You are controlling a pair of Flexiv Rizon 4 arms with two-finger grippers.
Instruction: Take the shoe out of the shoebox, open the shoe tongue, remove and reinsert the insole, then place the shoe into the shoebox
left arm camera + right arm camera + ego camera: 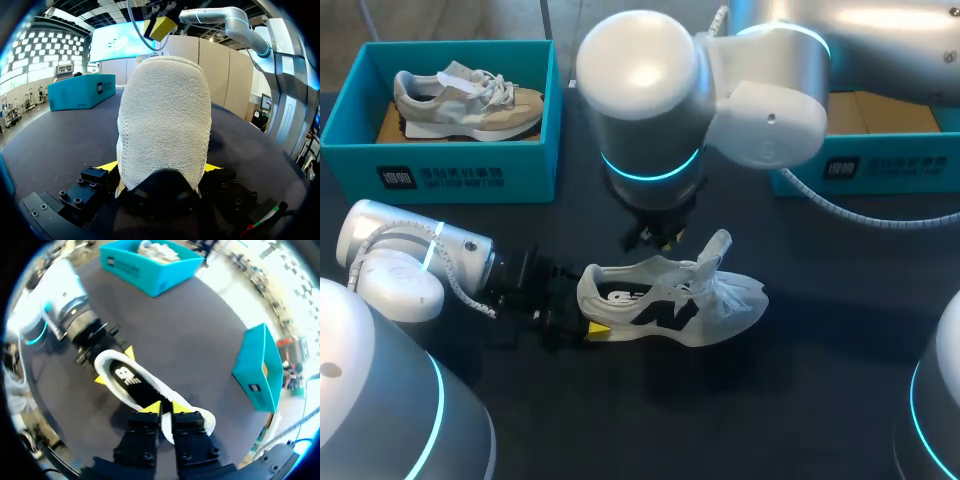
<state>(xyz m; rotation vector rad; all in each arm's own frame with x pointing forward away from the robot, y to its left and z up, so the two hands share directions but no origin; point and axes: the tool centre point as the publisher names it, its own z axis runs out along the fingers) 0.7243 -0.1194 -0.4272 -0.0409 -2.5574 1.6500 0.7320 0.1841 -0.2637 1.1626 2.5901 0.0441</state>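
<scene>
Your left gripper (160, 167) clamps the heel of the white shoe (670, 300), mid-table.
Your right gripper (166, 407) hangs pinched together over its opening. The shoe's side bears a dark logo; the teal shoebox (350, 140), black-labelled, stands well apart.

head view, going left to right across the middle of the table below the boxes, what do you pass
left arm -> left gripper, shut on the heel -> white shoe, toe end furthest right
</scene>
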